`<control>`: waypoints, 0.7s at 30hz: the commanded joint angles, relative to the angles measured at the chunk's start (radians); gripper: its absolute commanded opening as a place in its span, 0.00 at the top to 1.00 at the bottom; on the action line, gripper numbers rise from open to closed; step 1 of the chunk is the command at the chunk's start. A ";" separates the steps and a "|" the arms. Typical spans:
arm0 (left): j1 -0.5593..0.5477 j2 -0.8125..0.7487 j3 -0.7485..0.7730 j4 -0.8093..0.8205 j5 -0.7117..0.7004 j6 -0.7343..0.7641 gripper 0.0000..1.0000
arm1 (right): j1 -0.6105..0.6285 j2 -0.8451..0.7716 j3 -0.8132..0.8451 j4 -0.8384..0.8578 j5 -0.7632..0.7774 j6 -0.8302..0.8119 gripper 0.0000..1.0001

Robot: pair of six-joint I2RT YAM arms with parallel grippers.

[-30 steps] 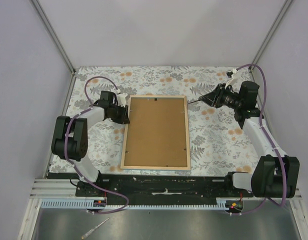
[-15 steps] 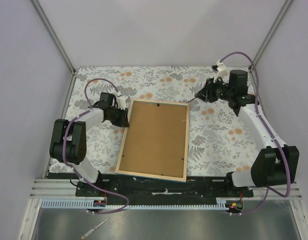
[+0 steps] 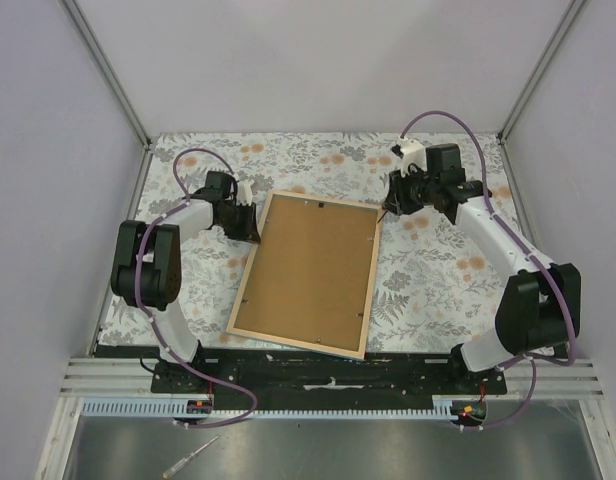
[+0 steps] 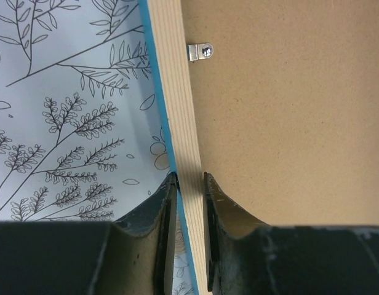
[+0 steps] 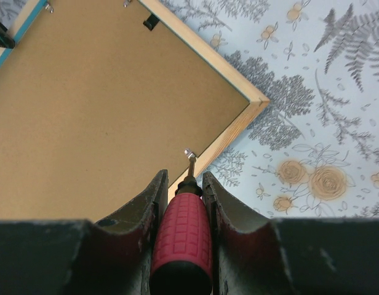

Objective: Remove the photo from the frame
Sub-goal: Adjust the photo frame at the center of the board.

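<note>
Top external view: a thin rectangular picture frame (image 3: 294,340), light wood on its back with a bright-blue outer edge, lies face down in the middle of the floral-patterned counter (image 3: 438,270). It is skewed so that its upper end leans to the right. Inside it sits the photo (image 3: 308,270), with only its plain brown board back showing.

The left arm (image 3: 188,222) reaches in from the left of the picture to the upper part of the frame's left side. In the left wrist view its jaws pinch the frame's wooden rim, one finger (image 4: 155,218) on the blue outer edge and the other on the board side. A small silver metal clip (image 4: 200,51) sits further up the rim.

The right arm (image 3: 498,235) comes in from the lower right. Its jaws are clamped on a red ribbed-handled screwdriver (image 5: 182,239). The screwdriver's tip is at a second silver clip (image 5: 189,153) on the frame's inner edge, near the corner at the right of the right wrist view.
</note>
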 commanded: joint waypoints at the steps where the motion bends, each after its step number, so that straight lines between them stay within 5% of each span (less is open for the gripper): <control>1: -0.003 0.032 0.058 0.040 -0.002 -0.136 0.98 | 0.004 0.019 0.104 0.020 0.046 -0.026 1.00; 21: -0.001 0.024 0.038 0.132 -0.218 -0.415 0.98 | 0.077 0.285 0.444 -0.009 0.149 -0.012 1.00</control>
